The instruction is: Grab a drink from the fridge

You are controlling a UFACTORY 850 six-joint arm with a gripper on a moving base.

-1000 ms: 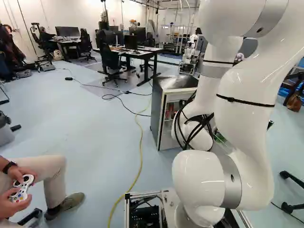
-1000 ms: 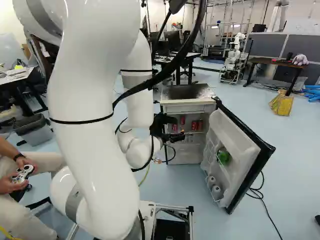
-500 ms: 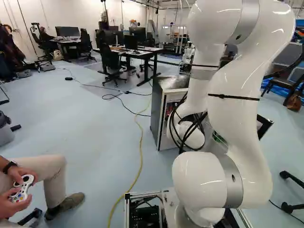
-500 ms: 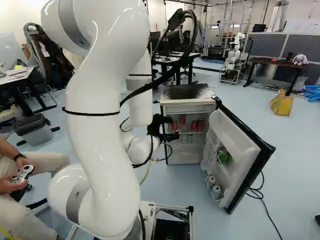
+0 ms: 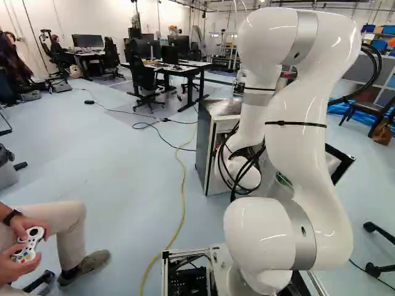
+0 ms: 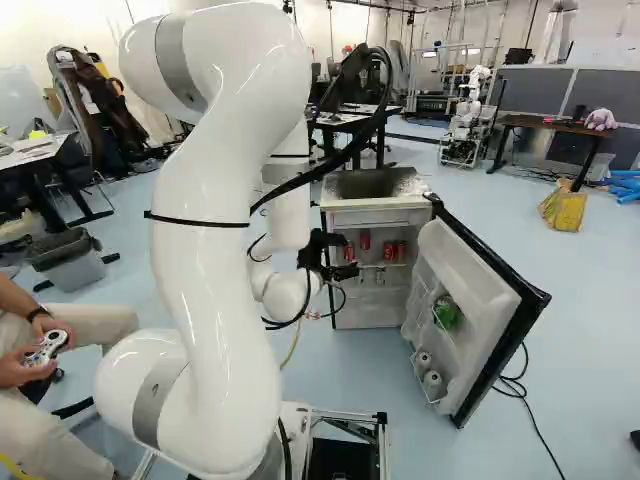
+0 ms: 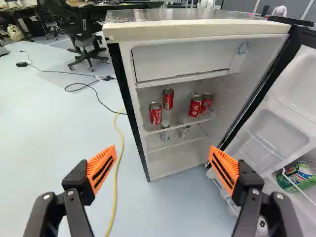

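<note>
My gripper (image 6: pixel 335 256) is in front of the opened fridge (image 6: pixel 375 205) in the right base view, near its left side. The wrist view shows the gripper (image 7: pixel 163 165) open, its orange pads wide apart with nothing between them. Ahead of it, red cans (image 7: pixel 155 113) stand on the fridge's upper shelf, two towards the left wall and two further right. Small clear bottles (image 7: pixel 165 131) are on the shelf below. The fridge door (image 6: pixel 470 310) hangs wide open to the right, holding a green pack (image 6: pixel 447 313) and white cans (image 6: pixel 432 380) in its racks.
A yellow cable (image 5: pixel 183 185) runs along the floor left of the fridge. A seated person's hands hold a controller (image 5: pixel 28 245) at the left. Desks (image 5: pixel 185 69) and chairs stand beyond, and another robot (image 6: pixel 466 120) stands behind the fridge to the right.
The arm's upper links have swung left in the left base view and right in the right base view. The gripper has shifted slightly near the fridge and remains open. The base has not moved.
</note>
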